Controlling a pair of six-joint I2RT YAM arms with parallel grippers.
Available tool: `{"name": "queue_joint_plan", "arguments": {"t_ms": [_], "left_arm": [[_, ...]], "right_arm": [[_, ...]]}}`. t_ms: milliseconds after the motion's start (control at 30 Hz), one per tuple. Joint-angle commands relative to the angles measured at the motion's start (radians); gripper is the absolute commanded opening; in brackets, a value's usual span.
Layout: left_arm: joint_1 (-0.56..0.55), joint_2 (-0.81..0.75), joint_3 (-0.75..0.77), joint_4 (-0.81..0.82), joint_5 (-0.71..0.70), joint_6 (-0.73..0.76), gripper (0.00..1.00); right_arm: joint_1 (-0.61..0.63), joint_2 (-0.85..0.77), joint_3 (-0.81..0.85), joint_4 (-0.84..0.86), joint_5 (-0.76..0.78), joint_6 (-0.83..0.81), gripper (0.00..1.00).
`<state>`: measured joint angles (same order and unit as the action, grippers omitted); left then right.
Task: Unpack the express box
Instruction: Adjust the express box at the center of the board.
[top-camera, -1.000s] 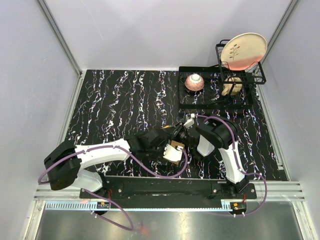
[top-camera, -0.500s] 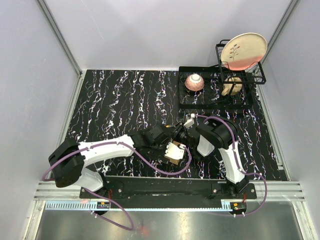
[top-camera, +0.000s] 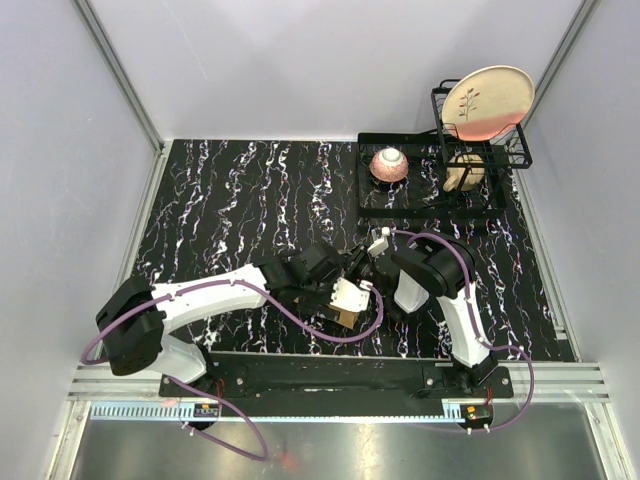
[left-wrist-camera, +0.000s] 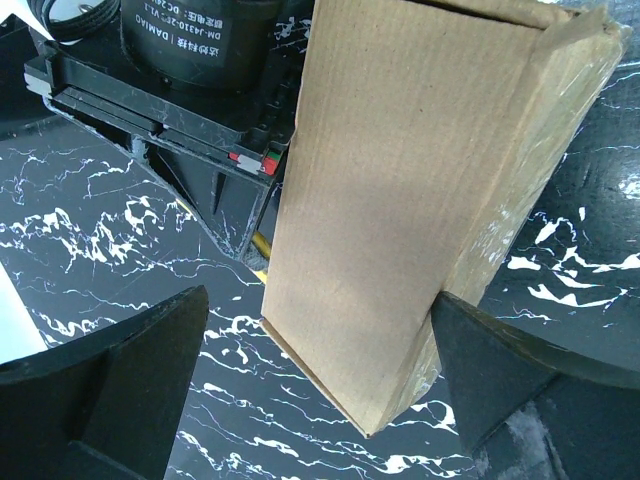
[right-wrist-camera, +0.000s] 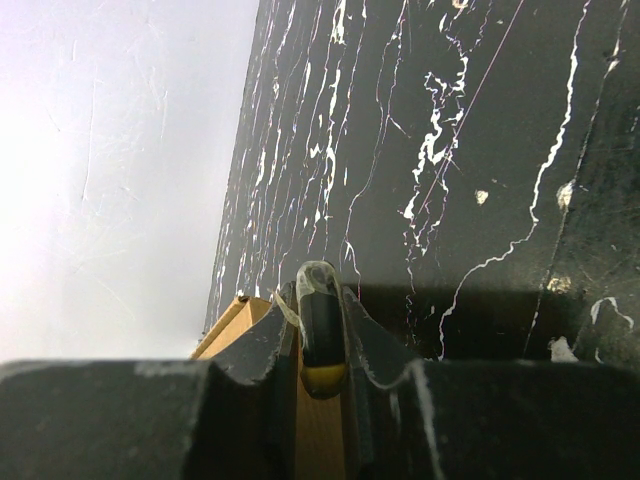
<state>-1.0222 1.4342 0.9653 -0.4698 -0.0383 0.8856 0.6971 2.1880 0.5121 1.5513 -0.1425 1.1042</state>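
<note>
The express box (left-wrist-camera: 400, 200) is a plain brown cardboard box with tape on one side, tilted above the black marbled table (left-wrist-camera: 120, 230). My left gripper (left-wrist-camera: 318, 300) straddles it, open wide: the right finger (left-wrist-camera: 500, 370) is at the taped edge, while the left finger (left-wrist-camera: 110, 380) stands apart. From above, the box (top-camera: 346, 319) peeks out under the left gripper (top-camera: 345, 300). My right gripper (right-wrist-camera: 322, 290) is shut on the black-and-yellow utility knife (right-wrist-camera: 322, 335), with tape scraps on its tip, right over the box (right-wrist-camera: 235, 320). The right gripper (top-camera: 364, 268) meets the left at table centre.
A black wire dish rack (top-camera: 430, 205) stands at the back right with an upright plate (top-camera: 488, 100), a pink bowl (top-camera: 389, 165) and a beige cup (top-camera: 465, 172). Grey walls enclose the table. The right arm's black motor housing (left-wrist-camera: 190, 60) is close behind the box.
My left arm has shifted only slightly, and its gripper and the box are still in about the same place. The right arm has not moved.
</note>
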Motion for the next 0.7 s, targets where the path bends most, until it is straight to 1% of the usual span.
{"name": "queue_joint_plan", "arguments": {"t_ms": [0, 300, 433, 667], "left_arm": [[0.039, -0.018, 0.087, 0.467, -0.153, 0.039, 0.99], [0.039, -0.006, 0.107, 0.502, -0.175, 0.039, 0.99], [0.04, 0.017, 0.115, 0.548, -0.187, 0.036, 0.99], [0.04, 0.061, 0.135, 0.577, -0.198, 0.03, 0.99]], "right_arm": [[0.171, 0.042, -0.043, -0.034, -0.282, 0.017, 0.0], [0.171, 0.052, -0.032, -0.034, -0.292, 0.028, 0.0], [0.171, 0.049, -0.035, -0.036, -0.29, 0.036, 0.0], [0.171, 0.042, -0.027, -0.036, -0.301, 0.059, 0.0]]}}
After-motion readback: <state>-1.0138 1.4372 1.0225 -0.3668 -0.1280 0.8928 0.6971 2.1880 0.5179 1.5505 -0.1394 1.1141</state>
